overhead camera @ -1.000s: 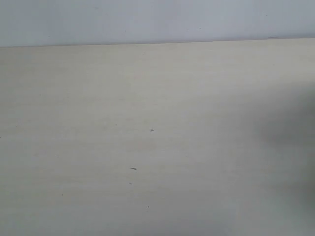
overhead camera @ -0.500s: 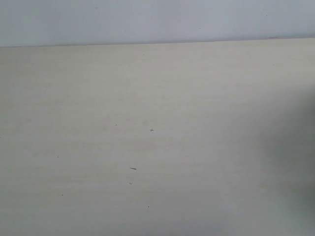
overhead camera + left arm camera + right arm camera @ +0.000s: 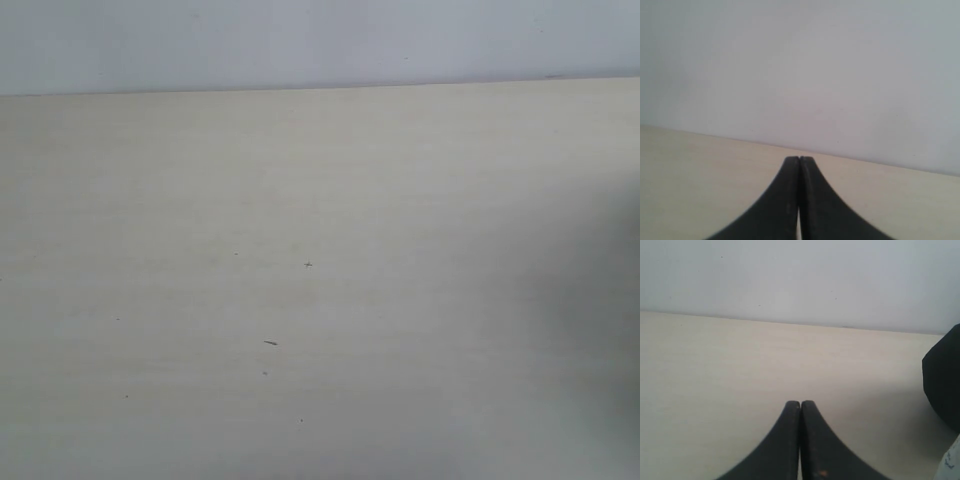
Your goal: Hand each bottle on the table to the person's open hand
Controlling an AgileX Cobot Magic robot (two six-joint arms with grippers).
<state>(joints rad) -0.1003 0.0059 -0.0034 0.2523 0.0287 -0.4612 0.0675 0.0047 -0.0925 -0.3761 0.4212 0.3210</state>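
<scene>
My left gripper [image 3: 799, 159] has its jaws pressed together with nothing between them; my right gripper [image 3: 800, 402] is the same, closed tight and empty; under and ahead of both sets of tips runs the pale table [image 3: 700, 170], ending at a grey wall [image 3: 815, 75]; off to one side of the right tips sits a dark rounded shape [image 3: 944, 375] I cannot identify.

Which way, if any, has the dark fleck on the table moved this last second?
No. The fleck sits in the same spot below the table's far edge.
</scene>
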